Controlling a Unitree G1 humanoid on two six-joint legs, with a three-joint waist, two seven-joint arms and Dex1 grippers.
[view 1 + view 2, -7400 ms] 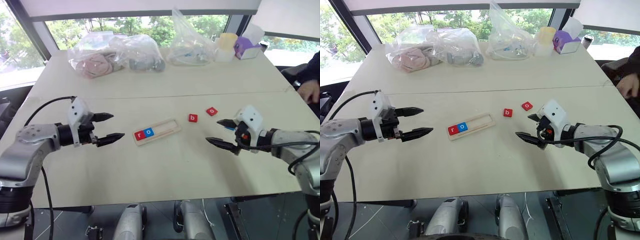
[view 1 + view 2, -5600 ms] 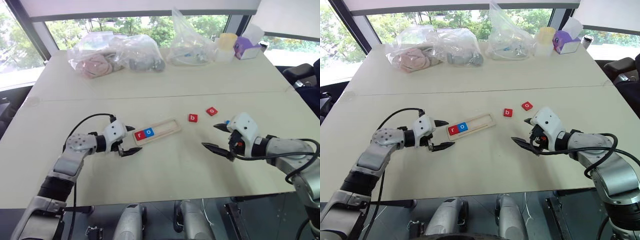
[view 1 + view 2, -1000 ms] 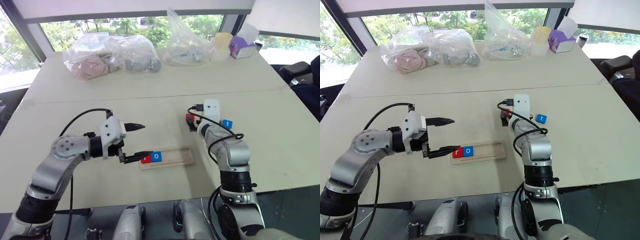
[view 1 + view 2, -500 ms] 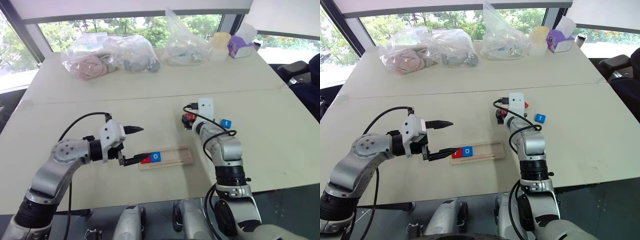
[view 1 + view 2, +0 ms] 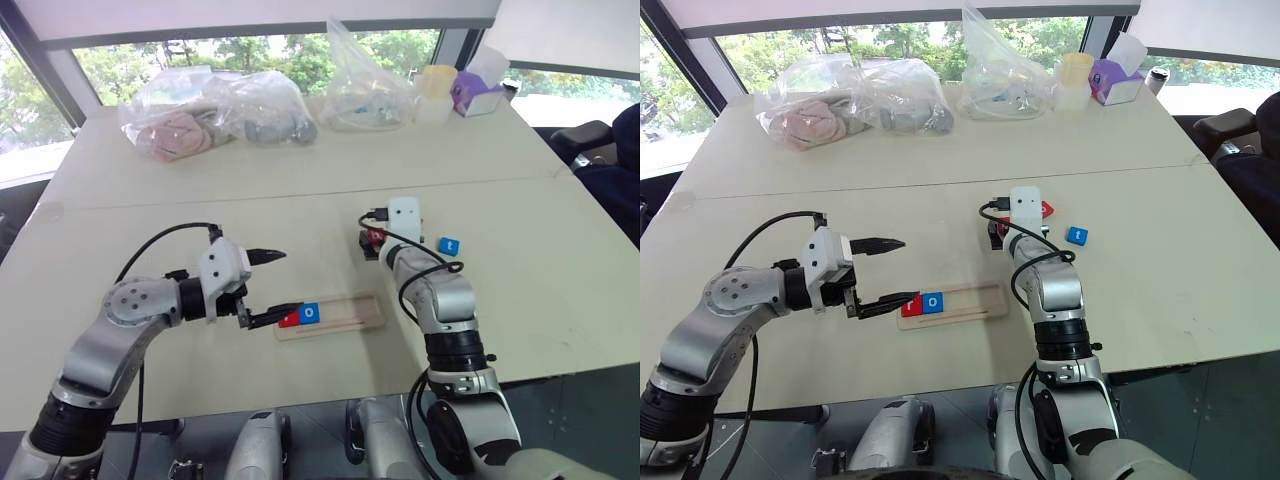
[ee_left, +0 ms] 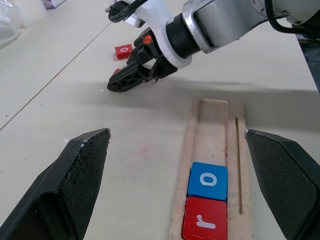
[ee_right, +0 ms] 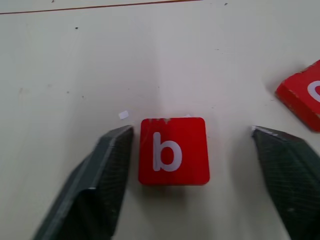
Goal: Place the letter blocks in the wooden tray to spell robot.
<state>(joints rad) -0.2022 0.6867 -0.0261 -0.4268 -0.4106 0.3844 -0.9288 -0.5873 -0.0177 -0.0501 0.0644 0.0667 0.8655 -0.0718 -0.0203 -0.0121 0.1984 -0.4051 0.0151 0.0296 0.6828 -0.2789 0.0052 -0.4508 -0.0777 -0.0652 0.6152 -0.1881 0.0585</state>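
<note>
Between the right gripper's (image 7: pixel 192 175) parted fingers lies the red b block (image 7: pixel 173 151), one finger close beside it, ungripped, beyond the wooden tray's (image 5: pixel 345 315) right end, while the left gripper (image 5: pixel 275 285) gapes empty at its left.

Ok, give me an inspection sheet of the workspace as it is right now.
Surface: pale table, a seam running across it.
Job's things: wooden tray holds the red r block and blue o block at one end, the rest of its groove unfilled; red b block, red o block and blue t block lie loose on the table.
Clutter: clear plastic bags, a yellow cup, a purple box at the far edge.
Grippers: left pincer open by the tray's end; right pincer straddles the b block, one finger close beside it, not yet closed.
Cables: black cable looping over the left arm; another on the right wrist.
Surroundings: windows, trees outside.
</note>
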